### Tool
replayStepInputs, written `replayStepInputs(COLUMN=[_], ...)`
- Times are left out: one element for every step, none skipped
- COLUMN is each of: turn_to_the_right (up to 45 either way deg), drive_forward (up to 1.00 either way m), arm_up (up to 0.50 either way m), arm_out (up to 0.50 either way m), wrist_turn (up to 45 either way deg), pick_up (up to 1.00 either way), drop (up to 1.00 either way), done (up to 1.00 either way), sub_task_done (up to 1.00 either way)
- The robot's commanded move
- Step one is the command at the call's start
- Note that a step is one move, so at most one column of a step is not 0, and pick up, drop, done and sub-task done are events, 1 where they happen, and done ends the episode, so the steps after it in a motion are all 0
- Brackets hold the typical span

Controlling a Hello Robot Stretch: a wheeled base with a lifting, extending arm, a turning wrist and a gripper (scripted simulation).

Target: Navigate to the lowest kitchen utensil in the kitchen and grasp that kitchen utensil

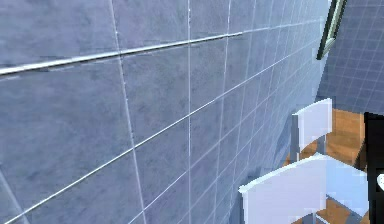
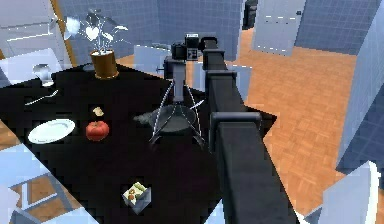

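You cannot tell whether the gripper (image 2: 178, 130) holds anything, since the black table (image 2: 100, 165) lies behind its far end. The thin pale thing (image 2: 41, 99) near the glass (image 2: 45, 72) is a fork. The bottom edge cuts the white chair (image 1: 290, 195) in the forward view.

forward near wall (image 1: 100, 110), arm side over table (image 2: 88, 168)
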Motion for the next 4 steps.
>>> replayStepInputs(turn_to_the_right=[0.0,0.0,0.0,0.0], drive_forward=[0.0,0.0,0.0,0.0], arm_up=[0.0,0.0,0.0,0.0], arm_out=[0.0,0.0,0.0,0.0], wrist_turn=[45.0,45.0,45.0,24.0], pick_up=[0.0,0.0,0.0,0.0], drop=[0.0,0.0,0.0,0.0], done=[0.0,0.0,0.0,0.0], sub_task_done=[0.0,0.0,0.0,0.0])
